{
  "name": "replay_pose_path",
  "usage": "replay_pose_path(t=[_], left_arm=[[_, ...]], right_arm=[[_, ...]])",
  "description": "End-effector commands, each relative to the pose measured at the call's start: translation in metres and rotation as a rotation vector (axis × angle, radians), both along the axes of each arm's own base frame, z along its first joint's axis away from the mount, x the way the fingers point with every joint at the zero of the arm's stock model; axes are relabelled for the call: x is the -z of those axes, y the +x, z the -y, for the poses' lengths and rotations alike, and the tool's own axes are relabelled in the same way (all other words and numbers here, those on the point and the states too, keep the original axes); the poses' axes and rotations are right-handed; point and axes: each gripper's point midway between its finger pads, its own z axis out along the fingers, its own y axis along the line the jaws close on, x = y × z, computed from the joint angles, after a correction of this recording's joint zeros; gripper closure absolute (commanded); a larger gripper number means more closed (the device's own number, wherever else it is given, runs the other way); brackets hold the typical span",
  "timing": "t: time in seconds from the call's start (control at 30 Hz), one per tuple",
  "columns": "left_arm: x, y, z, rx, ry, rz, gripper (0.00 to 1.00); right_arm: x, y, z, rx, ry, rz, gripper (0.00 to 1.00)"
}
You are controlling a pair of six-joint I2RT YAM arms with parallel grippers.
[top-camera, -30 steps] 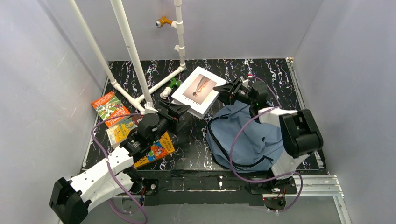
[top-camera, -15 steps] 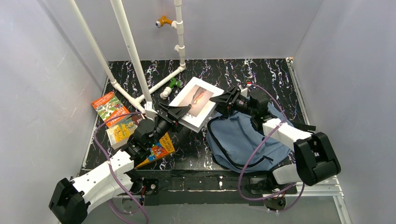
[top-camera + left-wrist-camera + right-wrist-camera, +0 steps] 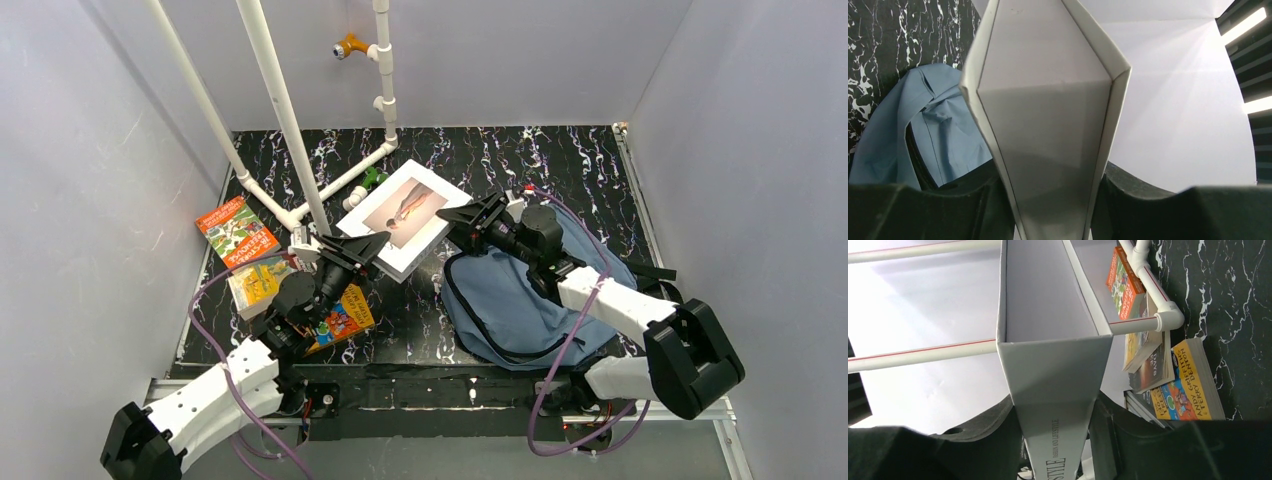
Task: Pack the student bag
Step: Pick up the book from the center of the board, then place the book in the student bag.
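Note:
A large white hardcover book (image 3: 402, 208) with a picture on its cover hangs tilted above the table, between my two grippers. My left gripper (image 3: 367, 244) is shut on its near left edge; in the left wrist view both fingers press the book (image 3: 1048, 120). From the other side, my right gripper (image 3: 459, 214) is shut on the book's spine (image 3: 1054, 370), which carries printed lettering. The student bag (image 3: 520, 295), dusty blue with black trim, lies flat on the table below and right of the book and under the right arm. Part of the bag (image 3: 893, 135) shows at the left of the left wrist view.
A white pipe frame (image 3: 290, 130) rises at the back left, close behind the book. Several colourful paperbacks (image 3: 238, 232) lie at the left, one yellow-orange (image 3: 1188, 385) near the left arm. A small green piece (image 3: 373, 178) sits by the pipes. Grey walls enclose the table.
My left gripper has closed on the white book's edge. The book has shifted left and nearer, tilting more, and the right arm has stretched out leftward over the bag.

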Motion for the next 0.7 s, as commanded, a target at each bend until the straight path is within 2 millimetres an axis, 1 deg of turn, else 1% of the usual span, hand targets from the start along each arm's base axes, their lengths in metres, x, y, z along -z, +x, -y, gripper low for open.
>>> replay_pose_path(t=[0.0,0.03,0.07,0.1,0.13,0.17,0.23,0.27,0.33,0.4,0.43,0.47,0.5,0.53,0.57,0.63,0.67], left_arm=[[-0.039,-0.003,-0.012,-0.042,-0.078,0.119,0.88],[-0.041,-0.005,-0.012,-0.038,-0.060,0.137,0.93],[-0.038,-0.006,-0.011,-0.033,-0.031,0.143,0.95],[-0.035,-0.008,-0.011,-0.029,-0.007,0.138,0.95],[-0.033,-0.009,-0.012,-0.030,0.007,0.131,0.95],[-0.025,-0.009,-0.014,-0.035,0.036,0.110,0.97],[-0.015,-0.011,-0.021,-0.057,0.087,0.095,1.00],[-0.013,-0.013,-0.027,-0.076,0.118,0.087,1.00],[-0.006,-0.016,-0.041,-0.118,0.206,0.056,1.00],[-0.008,-0.019,-0.061,-0.179,0.326,0.030,1.00],[-0.008,-0.021,-0.072,-0.207,0.411,0.022,1.00],[-0.013,-0.025,-0.079,-0.213,0.492,0.033,1.00],[-0.015,-0.028,-0.087,-0.216,0.587,0.028,1.00],[-0.022,-0.031,-0.093,-0.218,0.652,0.027,1.00],[-0.025,-0.035,-0.098,-0.205,0.715,0.009,1.00],[-0.032,-0.043,-0.099,-0.145,0.817,-0.016,1.00],[-0.035,-0.048,-0.097,-0.104,0.845,-0.028,1.00]], right_arm=[[-0.009,-0.002,-0.006,0.008,-0.080,0.051,0.46],[-0.005,-0.005,-0.006,-0.011,-0.120,0.074,0.40],[0.001,-0.009,-0.004,-0.029,-0.170,0.093,0.28],[0.008,-0.013,-0.001,-0.048,-0.229,0.119,0.21],[0.018,-0.020,0.003,-0.075,-0.296,0.125,0.15],[0.028,-0.028,0.009,-0.103,-0.371,0.139,0.11],[0.045,-0.042,0.027,-0.142,-0.534,0.176,0.04],[0.047,-0.049,0.038,-0.159,-0.606,0.209,0.02],[0.061,-0.061,0.066,-0.172,-0.770,0.231,0.02],[0.068,-0.070,0.096,-0.170,-0.927,0.254,0.02],[0.071,-0.075,0.110,-0.172,-0.992,0.256,0.02],[0.068,-0.077,0.114,-0.178,-1.014,0.285,0.02],[0.069,-0.081,0.119,-0.196,-1.040,0.295,0.02],[0.069,-0.083,0.121,-0.218,-1.061,0.309,0.02],[0.071,-0.085,0.121,-0.249,-1.077,0.317,0.02],[0.078,-0.091,0.114,-0.338,-1.132,0.328,0.02],[0.082,-0.091,0.114,-0.361,-1.204,0.332,0.02]])
